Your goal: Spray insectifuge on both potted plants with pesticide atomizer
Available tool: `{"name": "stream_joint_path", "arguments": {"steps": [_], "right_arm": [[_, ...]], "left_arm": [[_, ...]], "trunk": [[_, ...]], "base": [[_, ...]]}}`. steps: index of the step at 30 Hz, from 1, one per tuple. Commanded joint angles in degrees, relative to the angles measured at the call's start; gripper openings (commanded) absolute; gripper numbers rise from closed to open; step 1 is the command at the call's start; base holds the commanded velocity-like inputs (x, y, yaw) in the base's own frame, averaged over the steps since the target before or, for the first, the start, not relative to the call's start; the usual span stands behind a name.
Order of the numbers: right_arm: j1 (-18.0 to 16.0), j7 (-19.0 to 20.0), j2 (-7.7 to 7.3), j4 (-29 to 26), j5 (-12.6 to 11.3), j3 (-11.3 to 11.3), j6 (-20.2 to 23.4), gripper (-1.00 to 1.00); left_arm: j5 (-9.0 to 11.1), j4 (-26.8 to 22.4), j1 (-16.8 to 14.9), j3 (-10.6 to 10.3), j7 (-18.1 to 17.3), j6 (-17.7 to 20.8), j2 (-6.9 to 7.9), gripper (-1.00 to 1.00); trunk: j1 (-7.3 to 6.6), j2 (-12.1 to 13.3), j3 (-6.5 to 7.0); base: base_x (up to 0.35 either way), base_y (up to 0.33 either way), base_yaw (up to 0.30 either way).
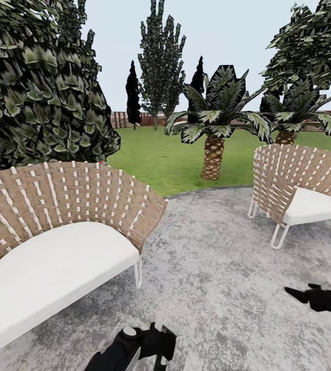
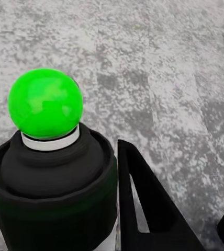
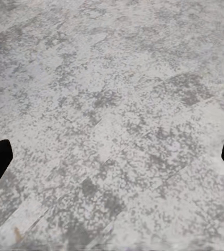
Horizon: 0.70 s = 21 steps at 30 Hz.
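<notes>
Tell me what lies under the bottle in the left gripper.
Under the pesticide atomizer, held in the left gripper, grey speckled stone patio shows on all open sides. The ground directly beneath is hidden by the bottle.

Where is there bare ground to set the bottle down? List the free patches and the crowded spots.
Free: the stone patio between the wicker sofa and the wicker chair, ahead of both grippers; also the lawn between the sofa's back and the palm. Crowded: the left side, taken by the sofa and the big bush.
</notes>
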Motion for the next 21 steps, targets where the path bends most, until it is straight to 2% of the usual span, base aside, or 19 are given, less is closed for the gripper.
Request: {"name": "stream_joint_path", "arguments": {"steps": [1, 3, 4, 7, 9, 10, 11, 12, 18, 21], "right_arm": [[0.05, 1.27, -0.47, -0.28, 2.58, -1.63, -0.05, 1.00], [0.05, -0.10, -0.58, -0.30, 2.72, -1.64, 0.00, 1.00], [0.05, -3.15, -0.69, -0.47, 2.74, -1.63, 1.24, 1.00], [-0.08, -4.07, -0.72, -0.56, 2.74, -1.47, 2.19, 1.00], [-0.25, -6.30, -0.51, -0.52, 2.77, -0.96, 2.69, 1.00], [-0.43, -15.70, 0.04, -0.62, 2.79, 0.19, 2.33, 1.00], [-0.73, -16.24, -0.11, -0.66, 2.75, 0.07, 2.63, 1.00], [-0.94, -16.50, -0.08, -0.66, 2.74, 0.02, 2.81, 1.00], [-1.18, -16.74, 0.00, -0.67, 2.74, 0.08, 2.95, 1.00], [-1.18, -16.75, -0.13, -0.67, 2.76, 0.09, 2.95, 1.00]], "left_arm": [[1.05, -0.33, 0.00, -0.06, 2.68, 1.37, -0.13, -1.00], [1.32, -1.30, 0.00, -0.09, 3.79, 1.43, -0.04, -1.00], [1.33, -3.97, 0.04, -1.05, 3.81, 1.57, 0.06, -1.00], [1.33, -3.88, 0.05, -1.94, 4.05, 1.82, 0.08, -1.00], [1.31, -4.09, 0.08, -2.86, 4.16, 2.38, 0.05, -1.00], [2.50, -5.00, -0.01, -3.47, 6.08, 4.84, -0.38, -1.00], [4.27, -5.13, -0.16, -3.55, 6.39, 5.96, -0.45, -1.00], [4.96, -5.22, -0.22, -3.57, 6.52, 6.56, -0.48, -1.00], [5.63, -5.38, -0.31, -3.59, 7.03, 6.51, -0.49, -1.00], [5.53, -5.93, -0.34, -3.59, 9.54, 6.46, -0.47, -1.00]], "trunk": [[0.00, 0.00, 0.00], [0.00, 0.00, 0.00], [0.00, 0.00, 0.00], [0.00, 0.00, 0.00], [0.00, 0.00, 0.00], [0.00, 0.00, 0.00], [0.00, 0.00, 0.00], [0.00, 0.00, 0.00], [0.00, 0.00, 0.00], [0.00, 0.00, 0.00]], "base": [[0.000, 0.000, -0.296], [0.000, 0.000, -0.296], [0.000, 0.000, -0.296], [0.000, 0.000, -0.297], [0.000, 0.000, -0.297], [0.000, 0.000, -0.300], [0.000, 0.000, -0.300], [0.000, 0.000, -0.300], [0.000, 0.000, -0.300], [0.000, 0.000, -0.300]]}}
